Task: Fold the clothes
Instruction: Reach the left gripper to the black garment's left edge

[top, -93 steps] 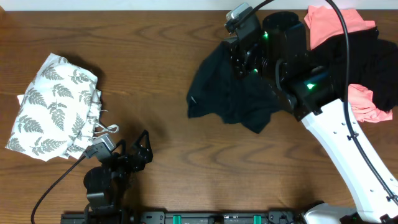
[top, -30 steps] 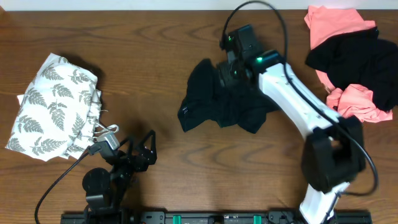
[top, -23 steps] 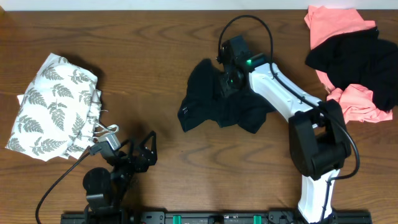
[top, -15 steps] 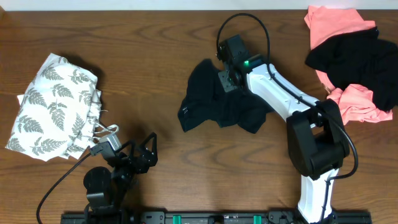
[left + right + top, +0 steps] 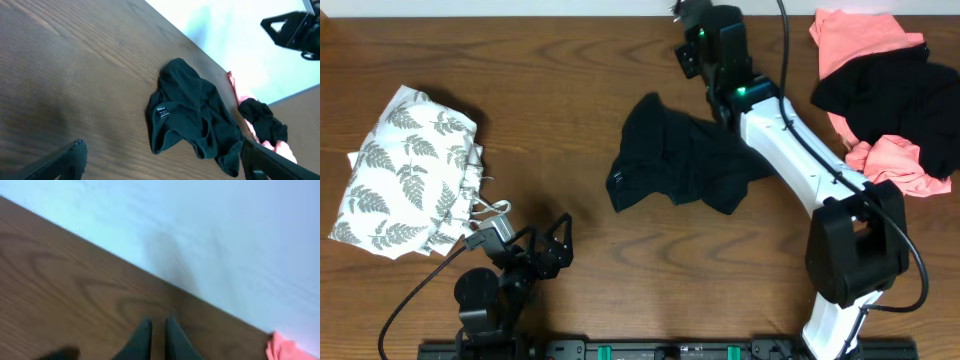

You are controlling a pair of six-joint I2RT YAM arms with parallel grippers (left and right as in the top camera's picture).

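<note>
Right wrist view shows the right claw point(image 5: 158, 323) pinched nearly closed, gripping nothing, above the table point(image 5: 60, 280) near its far edge. A crumpled black shirt point(image 5: 680, 160) lies nearby. The left claw point(image 5: 557, 232) gapes wide, empty. A fern-print top point(image 5: 410, 170) lies far left and a pink-and-black heap point(image 5: 880, 80) far right.

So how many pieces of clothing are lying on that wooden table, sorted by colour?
Black fabric garments: 2 (crumpled black garment mid-table; black garment in the corner pile)
Coral-pink fabric pieces: 2 (upper pink piece; lower pink piece; I cannot tell whether they are separate tops)
White fern-printed garment: 1
Total: 5
</note>
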